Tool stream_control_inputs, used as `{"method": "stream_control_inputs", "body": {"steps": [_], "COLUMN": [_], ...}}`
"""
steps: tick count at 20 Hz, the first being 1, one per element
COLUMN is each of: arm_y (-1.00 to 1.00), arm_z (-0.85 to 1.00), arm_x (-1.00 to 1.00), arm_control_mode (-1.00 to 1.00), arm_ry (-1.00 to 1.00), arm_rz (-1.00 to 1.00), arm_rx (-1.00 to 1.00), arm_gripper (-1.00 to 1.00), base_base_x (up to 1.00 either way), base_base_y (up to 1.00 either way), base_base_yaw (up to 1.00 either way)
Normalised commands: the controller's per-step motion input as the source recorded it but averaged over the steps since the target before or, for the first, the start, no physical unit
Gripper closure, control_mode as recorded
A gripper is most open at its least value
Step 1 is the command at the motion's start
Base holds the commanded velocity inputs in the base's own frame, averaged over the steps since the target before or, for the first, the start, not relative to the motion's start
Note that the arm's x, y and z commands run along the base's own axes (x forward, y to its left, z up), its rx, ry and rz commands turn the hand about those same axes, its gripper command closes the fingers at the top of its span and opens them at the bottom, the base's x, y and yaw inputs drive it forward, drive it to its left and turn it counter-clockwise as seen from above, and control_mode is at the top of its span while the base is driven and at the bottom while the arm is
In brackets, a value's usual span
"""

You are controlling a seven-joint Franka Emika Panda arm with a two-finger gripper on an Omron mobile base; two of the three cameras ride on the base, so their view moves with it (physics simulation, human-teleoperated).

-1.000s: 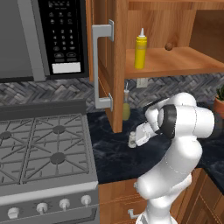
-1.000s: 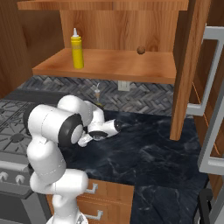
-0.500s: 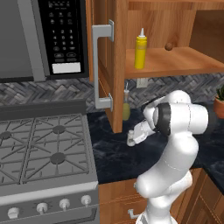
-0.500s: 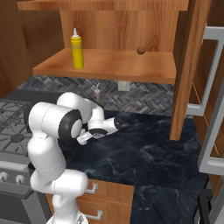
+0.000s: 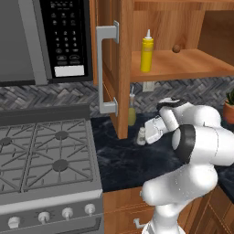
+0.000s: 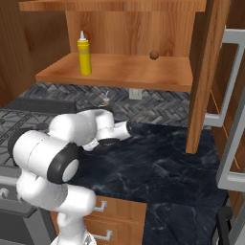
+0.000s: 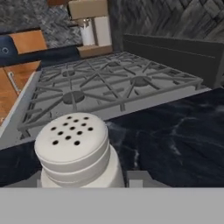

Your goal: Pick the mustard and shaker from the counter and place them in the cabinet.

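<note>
Left base view: the cabinet (image 5: 183,64) spans the upper right, the mustard (image 5: 146,51) upright on its shelf at upper centre. Below, the dark counter (image 5: 119,160) fills the middle. At centre, the gripper (image 5: 142,136) is beside the shaker (image 7: 74,151), which stands on the counter beside the stove (image 5: 43,155).

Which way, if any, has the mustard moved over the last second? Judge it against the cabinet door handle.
No. The mustard stands upright on the same spot of the cabinet shelf, at the same gap right of the door handle as before.
</note>
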Motion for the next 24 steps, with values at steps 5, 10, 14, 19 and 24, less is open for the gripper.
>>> {"method": "stream_control_inputs", "body": {"steps": [5,10,14,19,24], "arm_y": [0.0,0.0,0.0,0.0,0.0], "arm_z": [0.89,0.64,0.5,0.55,0.57], "arm_x": [-0.33,-0.5,-0.57,-0.47,-0.25], "arm_control_mode": [-1.0,-1.0,-1.0,-1.0,-1.0], "arm_ry": [-0.09,-0.08,-0.07,-0.07,-0.05], "arm_rz": [-0.01,-0.08,-0.12,-0.15,-0.12], "arm_rx": [0.0,0.0,0.0,0.0,0.0], "arm_gripper": [1.0,1.0,1.0,1.0,1.0], "base_base_x": [0.0,0.0,0.0,0.0,0.0], "base_base_y": [0.0,0.0,0.0,0.0,0.0], "base_base_yaw": [0.0,0.0,0.0,0.0,0.0]}}
